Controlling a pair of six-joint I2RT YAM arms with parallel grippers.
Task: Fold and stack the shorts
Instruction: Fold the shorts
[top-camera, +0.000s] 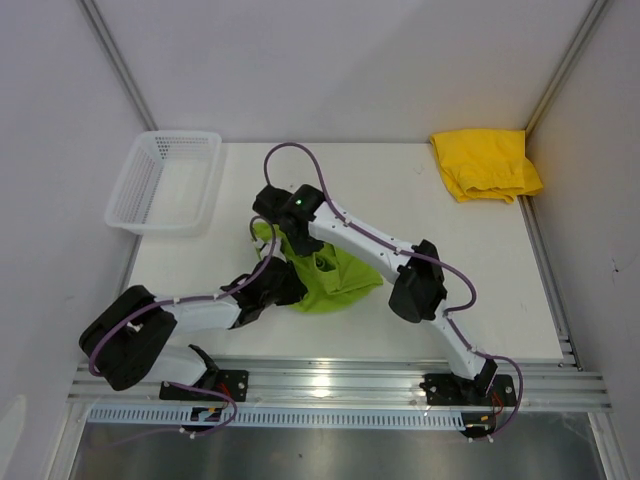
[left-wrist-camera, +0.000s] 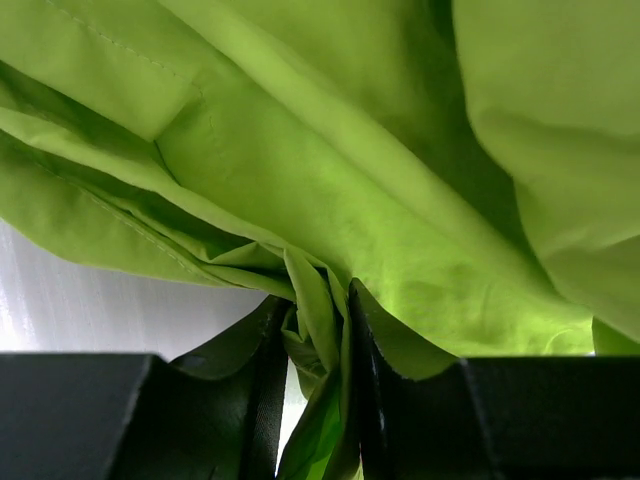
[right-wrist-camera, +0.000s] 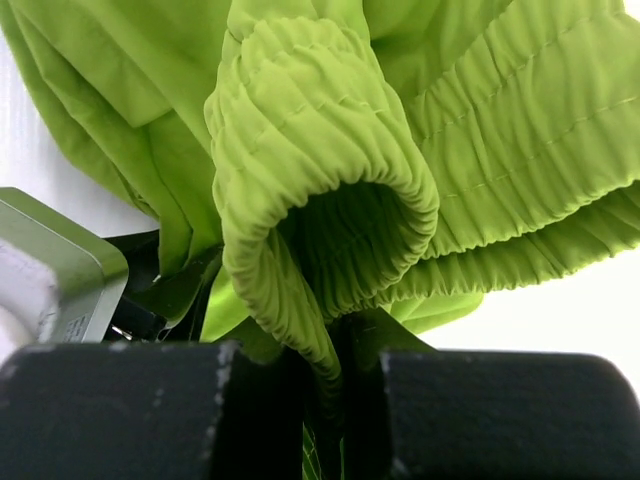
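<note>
Two soft garments are my job, and only one is in my grip. At ten o'clock on the white table (top-camera: 450, 290) stands the white plastic mesh basket (top-camera: 128, 195), apart from everything and no part of this work.

Moving right, my left pincer (top-camera: 283, 288) reaches in from seven o'clock. It is closed narrowly on a bunched fold of the lime green cloth shorts (top-camera: 335, 275). Its wrist view shows that fold squeezed between the two dark fingers (left-wrist-camera: 235, 400), with the rest of the fabric draped above.

Just beyond it, toward twelve o'clock, my right pincer (top-camera: 270, 222) is clamped almost shut on the gathered elastic waistband, which loops over it in the wrist view. From these two holds the shorts spill rightward in a crumpled heap at the table's centre, not flat. I judge I hold two separate edges so I can draw them apart and spread the cloth before folding.

Far right, at two o'clock, the bright yellow cloth shorts (top-camera: 487, 163) rest in the corner as a rumpled square, well apart. That is likely the base for the stack.
</note>
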